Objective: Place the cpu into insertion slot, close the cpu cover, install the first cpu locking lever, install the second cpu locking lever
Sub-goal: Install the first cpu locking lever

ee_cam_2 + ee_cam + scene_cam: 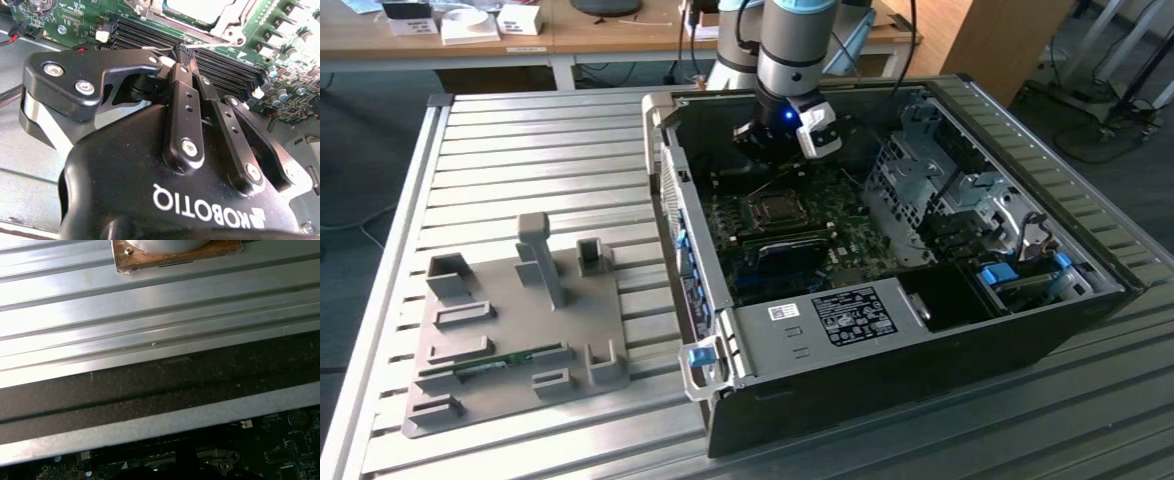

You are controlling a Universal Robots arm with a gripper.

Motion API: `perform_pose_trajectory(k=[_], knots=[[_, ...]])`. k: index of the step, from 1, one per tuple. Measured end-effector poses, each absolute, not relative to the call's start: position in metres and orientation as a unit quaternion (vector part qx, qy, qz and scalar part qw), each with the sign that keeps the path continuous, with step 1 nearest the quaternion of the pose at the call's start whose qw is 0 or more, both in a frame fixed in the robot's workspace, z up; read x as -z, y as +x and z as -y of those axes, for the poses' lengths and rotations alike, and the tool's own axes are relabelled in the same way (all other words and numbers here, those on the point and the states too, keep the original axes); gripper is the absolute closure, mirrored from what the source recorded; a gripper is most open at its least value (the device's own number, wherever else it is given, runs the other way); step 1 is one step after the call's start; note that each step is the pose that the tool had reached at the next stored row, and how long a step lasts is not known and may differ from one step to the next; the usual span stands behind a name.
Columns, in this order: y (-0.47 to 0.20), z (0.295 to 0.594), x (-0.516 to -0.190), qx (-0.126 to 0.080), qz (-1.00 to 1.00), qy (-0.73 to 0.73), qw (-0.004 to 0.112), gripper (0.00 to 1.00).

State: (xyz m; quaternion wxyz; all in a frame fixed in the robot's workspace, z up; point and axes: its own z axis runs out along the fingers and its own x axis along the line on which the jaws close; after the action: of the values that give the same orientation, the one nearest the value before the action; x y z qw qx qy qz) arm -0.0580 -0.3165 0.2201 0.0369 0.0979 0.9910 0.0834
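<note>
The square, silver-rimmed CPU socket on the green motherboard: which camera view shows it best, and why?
The exterior view: the square, silver-rimmed CPU socket shows whole inside the black computer case. The second wrist view catches just part of its frame beyond the gripper. The first wrist view shows mostly the table and the case's edge.

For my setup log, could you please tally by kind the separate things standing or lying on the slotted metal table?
Black open computer case: 1
Grey fixture plate with upright holders: 1
Narrow green circuit strip lying in that plate: 1
Total: 3
</note>
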Motion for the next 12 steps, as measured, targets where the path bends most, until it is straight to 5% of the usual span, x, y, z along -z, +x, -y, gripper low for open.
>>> perform_pose_trajectory(k=[12], knots=[[-0.0539, 0.3164, -0.2164, -0.083, -0.991, 0.098, 0.037, 0.89]])
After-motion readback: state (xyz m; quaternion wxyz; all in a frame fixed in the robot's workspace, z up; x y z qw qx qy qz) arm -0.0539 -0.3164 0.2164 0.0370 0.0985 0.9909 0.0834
